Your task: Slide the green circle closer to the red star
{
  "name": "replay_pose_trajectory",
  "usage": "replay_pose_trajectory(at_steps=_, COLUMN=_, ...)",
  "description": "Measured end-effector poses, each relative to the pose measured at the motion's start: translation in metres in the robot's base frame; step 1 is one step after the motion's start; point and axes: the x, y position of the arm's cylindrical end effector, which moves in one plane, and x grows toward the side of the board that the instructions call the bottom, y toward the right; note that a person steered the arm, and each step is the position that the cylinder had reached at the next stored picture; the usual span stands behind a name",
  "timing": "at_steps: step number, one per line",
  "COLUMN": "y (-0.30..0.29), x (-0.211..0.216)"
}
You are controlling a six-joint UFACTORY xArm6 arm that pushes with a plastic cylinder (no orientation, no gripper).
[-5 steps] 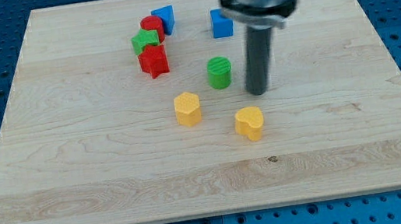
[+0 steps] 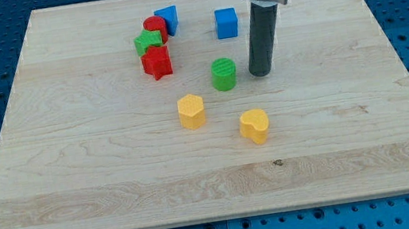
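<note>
The green circle [image 2: 224, 73] stands upright near the middle of the wooden board [image 2: 76, 173]. The red star [image 2: 156, 62] lies up and to the view's left of it, about a block's width of bare wood apart. My tip [image 2: 261, 73] rests on the board just to the view's right of the green circle, with a small gap between them. The dark rod rises from the tip to the arm's grey body at the view's top.
A green star [image 2: 148, 41], a red round block [image 2: 154, 27] and a blue block [image 2: 168, 18] cluster above the red star. A blue cube [image 2: 226, 22] sits above the green circle. A yellow hexagon [image 2: 191, 110] and a yellow heart [image 2: 254, 125] lie below it.
My tip has moved up the view, from lower right of the green circle to level with it on its right. No block has moved.
</note>
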Motion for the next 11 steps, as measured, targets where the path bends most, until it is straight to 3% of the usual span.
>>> replay_pose_trajectory(at_steps=7, y=-0.099, x=0.0)
replay_pose_trajectory(at_steps=11, y=-0.11, x=0.0)
